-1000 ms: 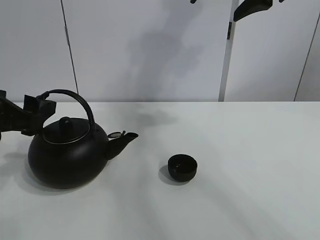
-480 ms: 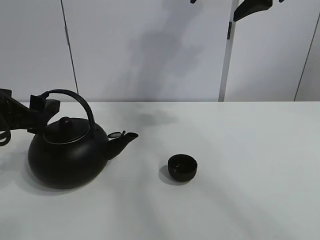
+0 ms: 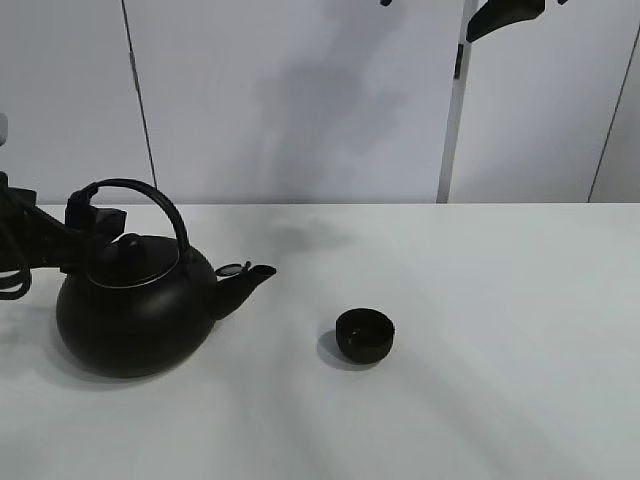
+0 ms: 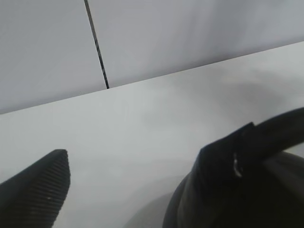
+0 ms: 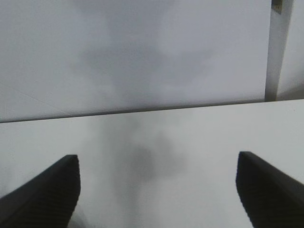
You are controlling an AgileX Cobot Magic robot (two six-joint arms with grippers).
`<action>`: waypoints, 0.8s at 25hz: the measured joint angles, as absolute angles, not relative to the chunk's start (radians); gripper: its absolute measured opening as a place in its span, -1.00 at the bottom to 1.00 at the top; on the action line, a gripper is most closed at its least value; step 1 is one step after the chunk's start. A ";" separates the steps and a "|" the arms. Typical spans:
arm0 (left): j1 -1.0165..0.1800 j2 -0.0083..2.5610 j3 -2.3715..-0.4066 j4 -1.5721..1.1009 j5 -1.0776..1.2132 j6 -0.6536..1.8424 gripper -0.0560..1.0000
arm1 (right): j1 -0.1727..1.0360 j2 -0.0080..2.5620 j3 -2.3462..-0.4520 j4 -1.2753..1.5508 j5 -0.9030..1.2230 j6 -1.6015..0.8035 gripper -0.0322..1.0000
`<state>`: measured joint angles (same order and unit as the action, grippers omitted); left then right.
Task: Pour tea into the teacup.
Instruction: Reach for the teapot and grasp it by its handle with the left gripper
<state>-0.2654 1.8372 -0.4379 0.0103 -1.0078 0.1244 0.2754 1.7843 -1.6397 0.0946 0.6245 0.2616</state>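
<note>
The big black kettle point(image 3: 135, 315) stands on the left of the white table point(image 3: 480, 400), with its spout toward the teacup point(image 3: 364, 333). The teacup is small, black and upright near the table's middle. No tea shows. My left gripper point(image 3: 90, 235) is open at the left end of the kettle's arched handle point(image 3: 150, 192). In the left wrist view point(image 4: 133, 190) one finger lies next to the handle point(image 4: 280, 126); I cannot tell whether the handle is between the fingers. My right gripper point(image 5: 156, 199) is open and empty above bare table, and is partly in the exterior view, at the top edge.
A grey panelled wall point(image 3: 300, 100) runs behind the table's back edge. A white post point(image 3: 455, 110) stands at the back right, with a black arm part point(image 3: 505, 15) at the top. A dark cable point(image 3: 12, 285) hangs by the left arm.
My left gripper has moved right and slightly down, closer to the left end of the kettle's handle. The kettle and the teacup have not moved.
</note>
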 joint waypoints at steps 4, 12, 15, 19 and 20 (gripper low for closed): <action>-0.265 1.837 -0.438 0.012 -1.018 0.123 0.18 | 0.275 1.784 -1.640 0.095 0.622 0.262 0.25; -0.265 1.837 -0.438 0.034 -1.018 0.107 -0.07 | 0.275 1.784 -1.640 0.095 0.621 0.262 0.25; -0.265 1.837 -0.438 0.059 -1.018 0.105 -0.27 | 0.275 1.784 -1.640 0.095 0.621 0.262 0.25; -0.266 1.837 -0.438 0.099 -1.018 0.104 -0.61 | 0.275 1.784 -1.640 0.095 0.621 0.262 0.25; -0.266 1.837 -0.438 0.101 -1.018 0.108 -0.67 | 0.275 1.784 -1.640 0.095 0.621 0.262 0.25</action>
<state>-0.2664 1.8372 -0.4379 0.1005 -1.0178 0.1084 0.2754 1.7843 -1.6397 0.0946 0.6207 0.2616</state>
